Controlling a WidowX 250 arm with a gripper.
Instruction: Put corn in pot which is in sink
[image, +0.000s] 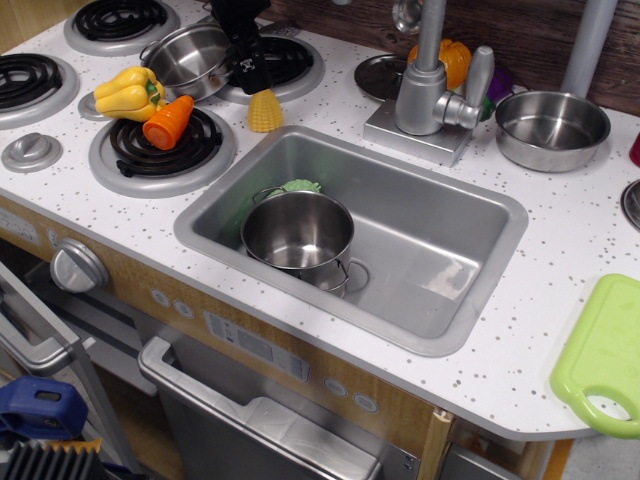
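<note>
The corn (264, 111) stands on the white speckled worktop (560, 300) just beyond the far left corner of the sink (420, 300), its wide end down and its tapered tip pointing up, close to the rim of a stove burner (165, 150). The black claw (243, 70) hangs directly above and slightly behind the corn, its tips pointing down; from this angle I cannot tell whether its fingers are spread or closed, and it does not grip the corn. Inside the sink, toward the left side, sits the pot (297, 232), upright and open, with a wire loop handle showing at its front right and a green item (300, 186) partly hidden behind its far rim. On the near burner lie a yellow pepper (128, 93) and an orange carrot (168, 121), touching each other. A shallower steel pot (188, 60) rests just left of the claw. The grey faucet (432, 90) rises behind the sink, a wide steel pan (551, 128) stands to its right, and a green cutting board (602, 355) lies at the worktop's right edge.
</note>
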